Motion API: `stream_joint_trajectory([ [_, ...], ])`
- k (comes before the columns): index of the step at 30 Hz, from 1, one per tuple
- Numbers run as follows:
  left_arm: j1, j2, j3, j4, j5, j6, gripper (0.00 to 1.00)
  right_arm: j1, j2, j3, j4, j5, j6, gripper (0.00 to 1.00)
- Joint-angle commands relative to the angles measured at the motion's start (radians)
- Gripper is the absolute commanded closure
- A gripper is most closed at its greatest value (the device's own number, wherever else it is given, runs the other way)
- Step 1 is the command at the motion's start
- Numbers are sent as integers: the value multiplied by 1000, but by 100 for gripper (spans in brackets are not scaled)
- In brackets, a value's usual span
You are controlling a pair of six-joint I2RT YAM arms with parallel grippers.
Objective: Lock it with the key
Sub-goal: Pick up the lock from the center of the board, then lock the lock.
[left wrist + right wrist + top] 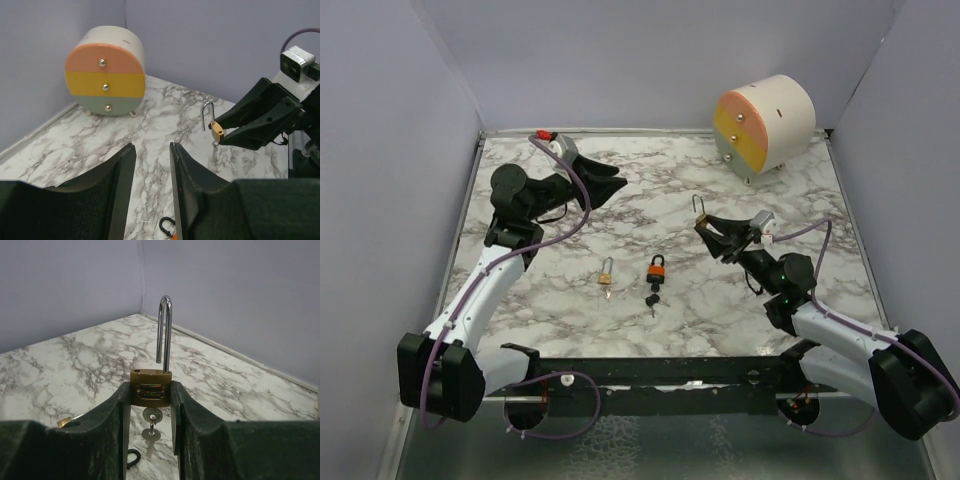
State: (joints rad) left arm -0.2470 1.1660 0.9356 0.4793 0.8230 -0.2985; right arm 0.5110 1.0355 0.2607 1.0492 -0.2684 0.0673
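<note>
My right pincer point(150, 386) is clenching the padlock point(151, 392) (shackle point(165, 325) open). I'm reckoning my released left pincer point(152, 162) should be approaching its key point(151, 424) squarely.

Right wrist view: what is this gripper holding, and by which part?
The right gripper pinches the small brass padlock by the sides of its body, steel shackle open and up, key hanging below. Left gripper holds nothing.
</note>
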Motion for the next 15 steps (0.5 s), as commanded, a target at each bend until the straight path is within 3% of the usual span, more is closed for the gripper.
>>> stream_joint_trajectory([
  [1, -41, -12, 1, 57, 120, 1, 64, -3, -20, 9, 39, -129, 34, 99],
  [8, -102, -28, -37, 111, 168, 1, 72, -3, -27, 44, 34, -259, 70, 99],
  [11, -121, -29, -33, 111, 122, -34, 73, -3, -28, 58, 30, -277, 86, 99],
  [15, -135, -18, -27, 112, 66, -84, 81, -3, -22, 79, 24, -282, 72, 99],
])
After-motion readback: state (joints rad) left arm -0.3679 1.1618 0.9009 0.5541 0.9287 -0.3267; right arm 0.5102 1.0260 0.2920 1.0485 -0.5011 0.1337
